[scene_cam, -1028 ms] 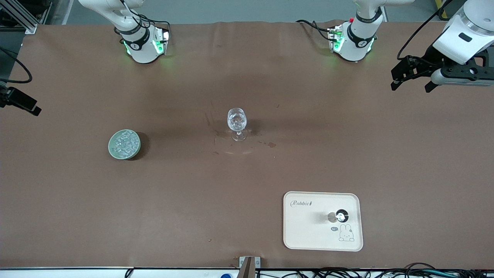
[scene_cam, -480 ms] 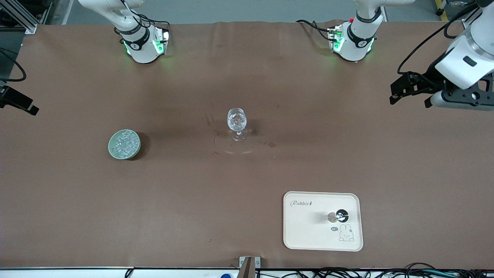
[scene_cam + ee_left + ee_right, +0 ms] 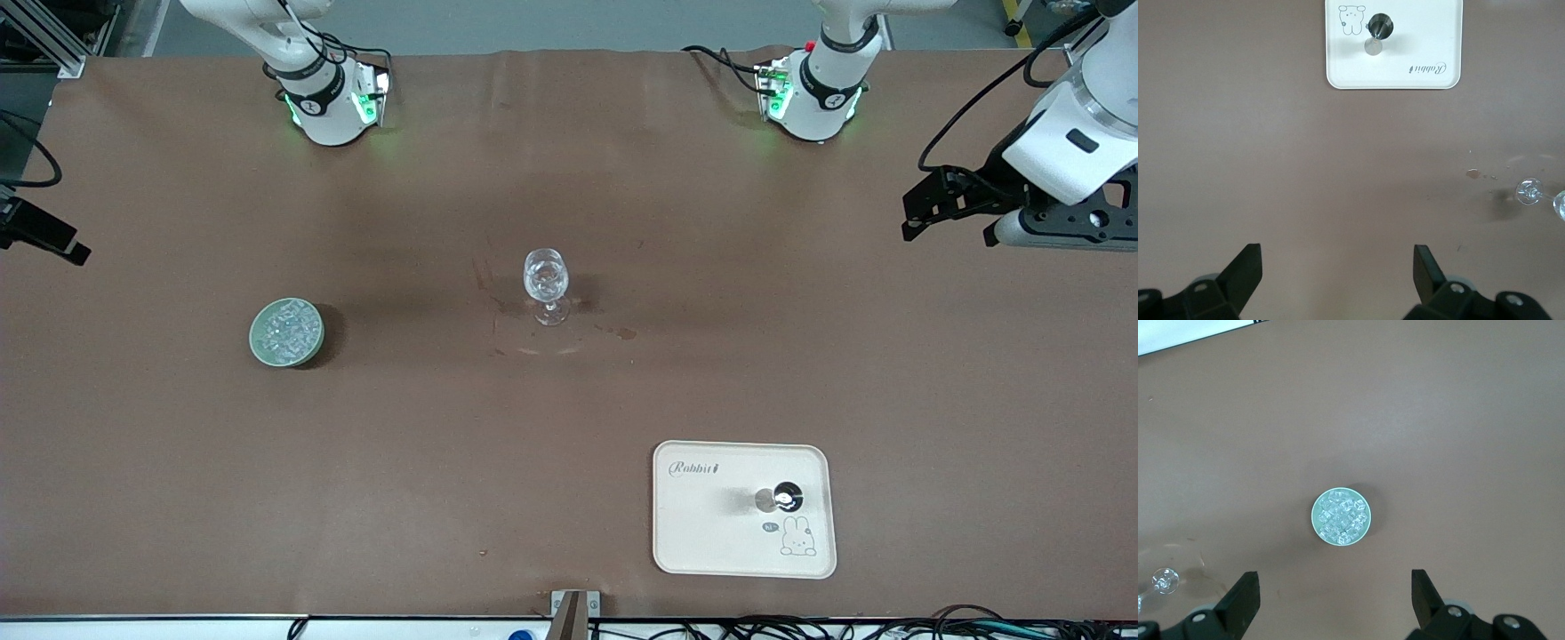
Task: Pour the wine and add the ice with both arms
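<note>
Standing upright mid-table, your glass (image 3: 545, 284); ice (image 3: 286, 331) heaped in the green bowl (image 3: 257, 348).
Left gripper (image 3: 949, 207) and right gripper (image 3: 1331, 600) spread wide, holding nothing.

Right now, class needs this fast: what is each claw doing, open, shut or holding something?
Left claw: open, holding nothing, up over bare brown table.
Right claw: open, holding nothing, up above the pale green bowl of clear ice chunks.

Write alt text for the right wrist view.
A pale green round bowl heaped with small clear ice chunks sits on the brown table, seen from above between the open right gripper fingers. A clear stemmed wine glass shows at the edge.
</note>
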### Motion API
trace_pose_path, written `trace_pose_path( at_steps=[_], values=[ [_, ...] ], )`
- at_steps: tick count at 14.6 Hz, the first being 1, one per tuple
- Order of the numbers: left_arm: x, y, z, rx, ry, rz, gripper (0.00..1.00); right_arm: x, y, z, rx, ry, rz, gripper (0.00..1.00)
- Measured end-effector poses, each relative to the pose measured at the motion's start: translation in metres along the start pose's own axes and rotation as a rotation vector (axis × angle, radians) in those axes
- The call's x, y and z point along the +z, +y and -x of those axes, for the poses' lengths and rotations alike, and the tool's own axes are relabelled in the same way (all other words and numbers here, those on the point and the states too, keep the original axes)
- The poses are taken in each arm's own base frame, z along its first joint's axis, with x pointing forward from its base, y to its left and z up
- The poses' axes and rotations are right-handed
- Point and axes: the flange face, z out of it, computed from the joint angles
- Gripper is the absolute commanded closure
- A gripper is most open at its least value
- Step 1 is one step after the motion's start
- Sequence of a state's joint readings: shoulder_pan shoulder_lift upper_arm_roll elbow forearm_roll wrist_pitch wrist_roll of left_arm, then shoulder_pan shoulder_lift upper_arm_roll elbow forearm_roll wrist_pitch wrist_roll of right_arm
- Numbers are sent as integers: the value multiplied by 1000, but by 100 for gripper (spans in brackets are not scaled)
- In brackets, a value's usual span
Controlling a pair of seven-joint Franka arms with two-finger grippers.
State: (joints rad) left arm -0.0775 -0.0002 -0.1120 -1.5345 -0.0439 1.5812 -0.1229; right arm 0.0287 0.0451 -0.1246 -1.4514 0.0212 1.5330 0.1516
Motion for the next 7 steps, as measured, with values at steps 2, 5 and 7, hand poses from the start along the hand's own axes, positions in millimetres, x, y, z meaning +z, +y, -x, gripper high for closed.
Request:
trace_pose_path(
  at_steps=[2, 5, 7],
  values=[
    [1, 1, 3, 0, 1, -1, 0, 0, 0, 0, -1, 0, 0, 0],
    [2, 1, 2, 0, 4, -1, 0, 0, -1, 0, -2, 0, 0, 0],
    [2, 1, 2, 0, 5, -1, 0, 0, -1, 0, -2, 0, 0, 0]
  ],
)
